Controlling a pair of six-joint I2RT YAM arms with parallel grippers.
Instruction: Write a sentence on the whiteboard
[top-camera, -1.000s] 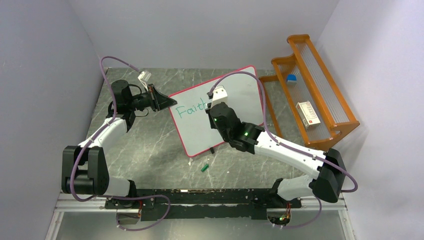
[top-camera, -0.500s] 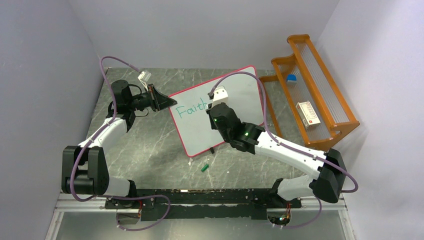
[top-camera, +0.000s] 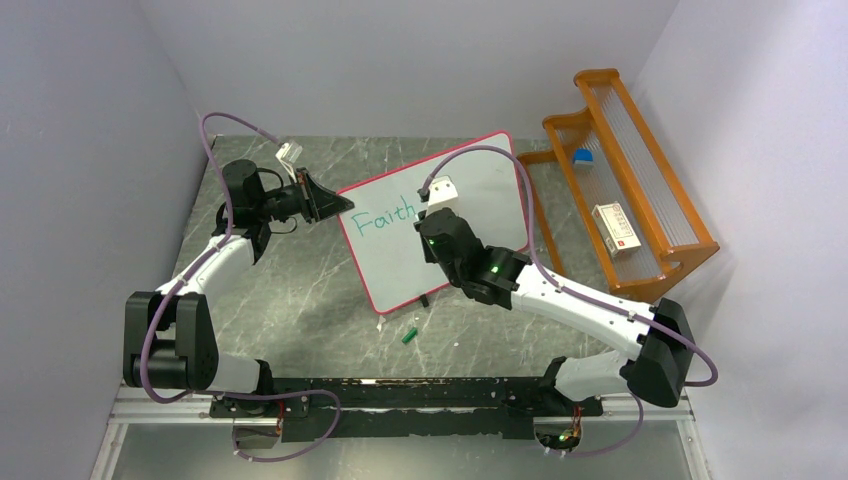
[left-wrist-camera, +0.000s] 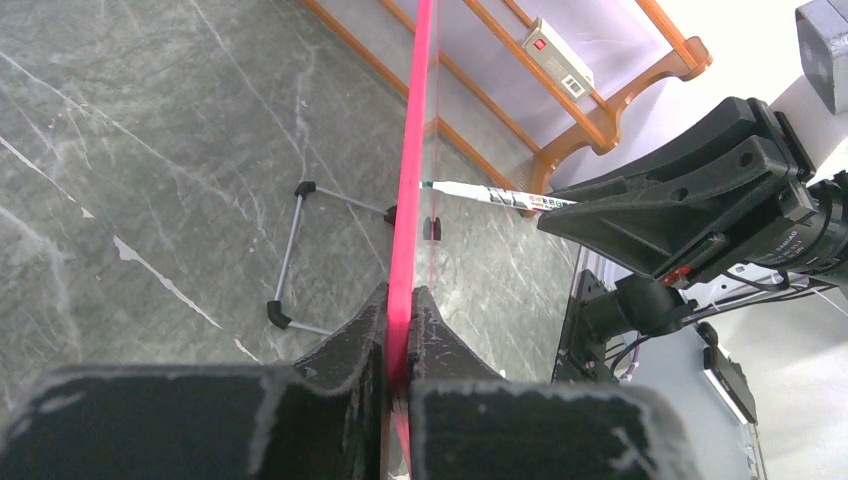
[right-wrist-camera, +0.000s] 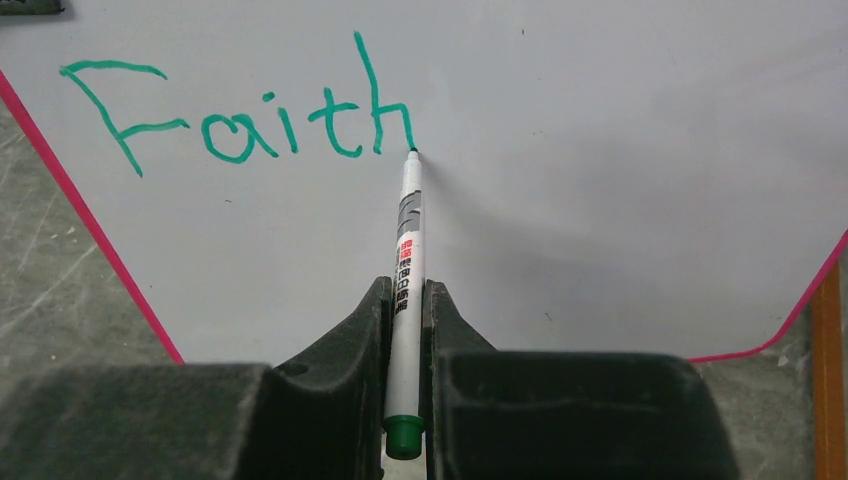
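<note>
whiteboard: your whiteboard (top-camera: 400, 262) stands tilted near the middle of the tabletop (top-camera: 300, 290), pink frame all round, small black feet behind it.
left gripper: your left gripper (left-wrist-camera: 400, 318) is pinched tight on the board's pink edge, on its 9 o'clock side in the top view.
right gripper: your right gripper (right-wrist-camera: 405, 300) is clamped on a white marker (right-wrist-camera: 409, 225), reaching in from the board's 5 o'clock.
sentence: the sentence (right-wrist-camera: 240, 115) reads just "Faith" in green, and the marker tip touches the foot of the h.
green cap: a small green cap (top-camera: 409, 335) lies on the tabletop at the board's 6 o'clock, near the frame.
orange rack: the orange rack (top-camera: 640, 200) sits at 3 o'clock, just beside the board.
</note>
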